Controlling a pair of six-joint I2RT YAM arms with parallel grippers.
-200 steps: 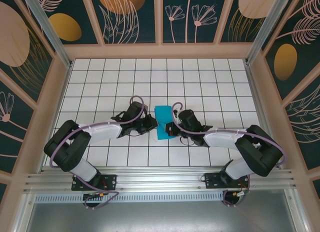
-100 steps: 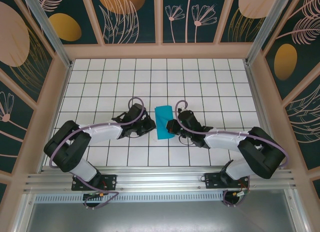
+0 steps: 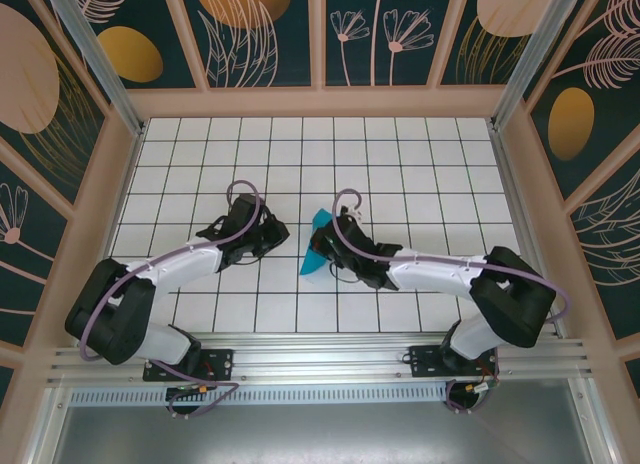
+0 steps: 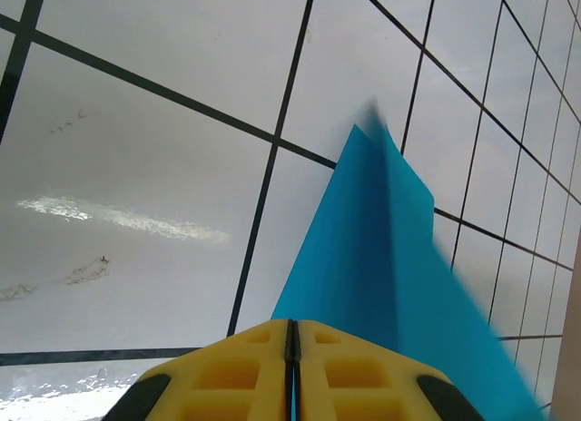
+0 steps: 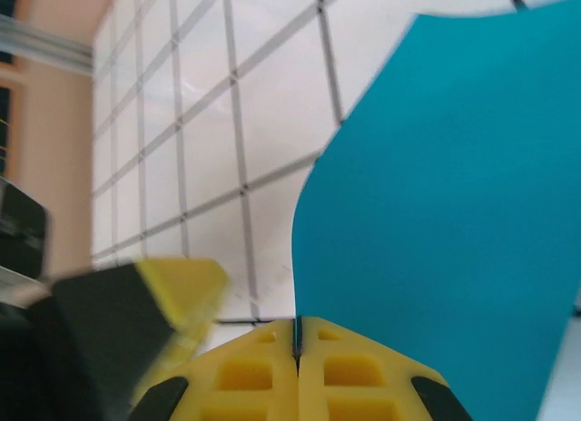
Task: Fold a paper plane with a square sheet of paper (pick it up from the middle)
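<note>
At the near edge of the bench the two arm bases sit bolted to a metal rail. From there the left arm and the right arm reach inward toward each other, each with a purple cable looping above its wrist.

The left fingers are pressed together. In the left wrist view the square sheet of paper stands beyond their tips, and a sliver of teal shows down the line where the yellow pads meet, but they hold nothing. The sheet runs away from them as a narrow creased shape with a dark fold line along it, tapering to a point over the white tiles.

The right fingers are also closed flat against each other, and they nip the sheet at its edge. In the right wrist view the paper fans up and away from that seam with a curved left edge. One blurred finger of the left arm sits close on the left, with a strip of bare tile between it and the paper's edge.

From above, the teal sheet hangs tilted between the two wrists near the middle of the bench, its lower corner toward the left arm and its upper end leaning away — well clear of every wall.

Beyond it lie bare white grid tiles, then the back wall panels, dark with printed leaves and orange ovals.
</note>
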